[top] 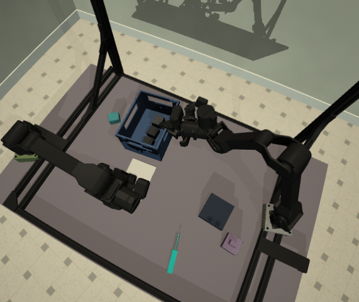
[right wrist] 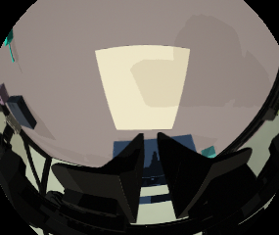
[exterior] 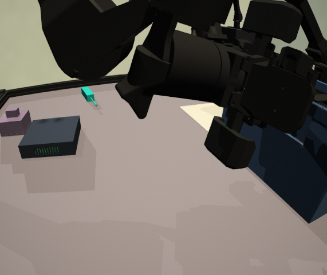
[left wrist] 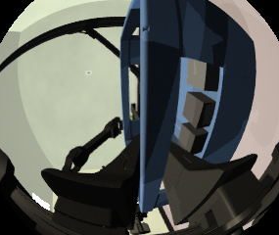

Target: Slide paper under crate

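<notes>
Top view has the crate (top: 137, 148) (exterior: 287, 177) (left wrist: 239, 64) (right wrist: 122, 147) near the bench's (top: 179, 195) (exterior: 127, 183) (left wrist: 276, 73) (right wrist: 80, 29) long edge by the wall, the sheet (top: 142, 168) (exterior: 199, 113) (right wrist: 144, 88) just outside; the left gripper (top: 170, 127) (exterior: 275, 94) (left wrist: 148, 139) pinches its wall, the right gripper (top: 127, 195) (right wrist: 150, 137) is narrow and empty; an uneven lift could twist the crate off its edge
</notes>
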